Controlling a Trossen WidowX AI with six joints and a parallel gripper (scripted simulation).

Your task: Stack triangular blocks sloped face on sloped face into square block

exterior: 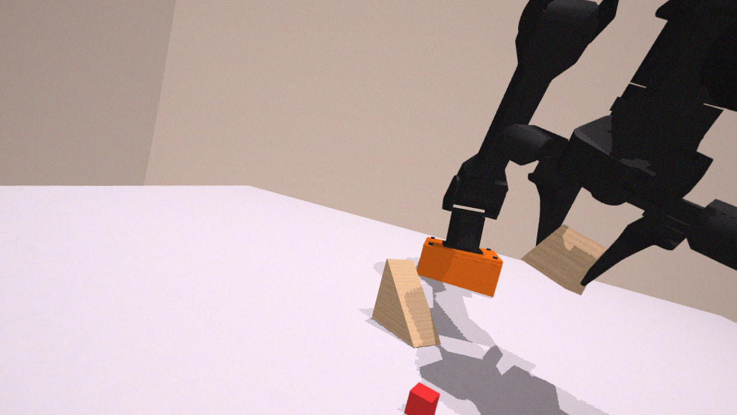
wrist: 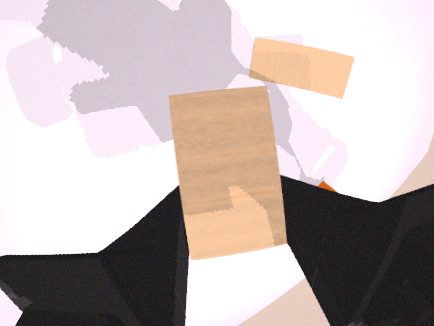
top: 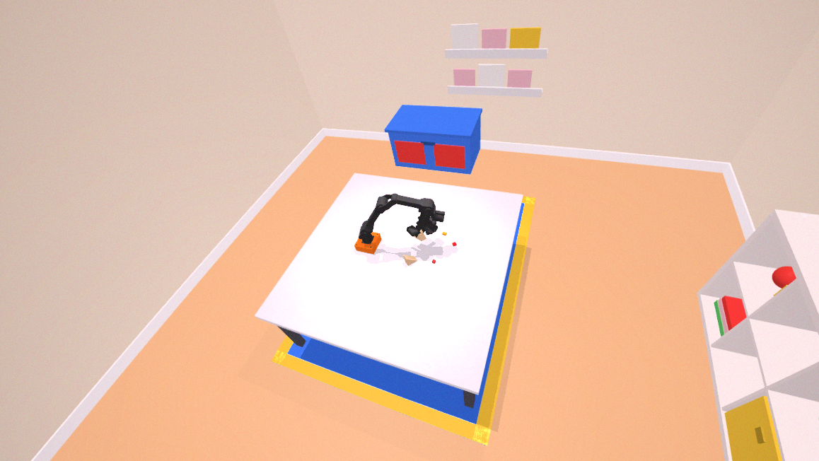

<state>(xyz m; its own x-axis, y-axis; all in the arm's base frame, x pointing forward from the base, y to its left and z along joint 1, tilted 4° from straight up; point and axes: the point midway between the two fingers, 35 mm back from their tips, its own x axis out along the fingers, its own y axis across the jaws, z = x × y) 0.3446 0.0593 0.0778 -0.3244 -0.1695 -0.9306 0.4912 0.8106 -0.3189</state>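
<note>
My gripper (exterior: 564, 263) is shut on one wooden triangular block (exterior: 562, 256) and holds it well above the white table, tilted. The held block also shows in the wrist view (wrist: 229, 168) between the black fingers, and in the top view (top: 421, 235). The other triangular block (exterior: 403, 303) rests on the table, standing on one flat face with its slope facing right, in front of the arm's orange base (exterior: 459, 265). In the wrist view it lies (wrist: 301, 67) above and to the right of the held block. The two blocks are apart.
A small red cube (exterior: 421, 399) sits on the table near the resting block. Another red cube (top: 454, 244) and a small yellow cube (top: 444, 233) lie further right. A blue cabinet (top: 433, 138) stands behind the table.
</note>
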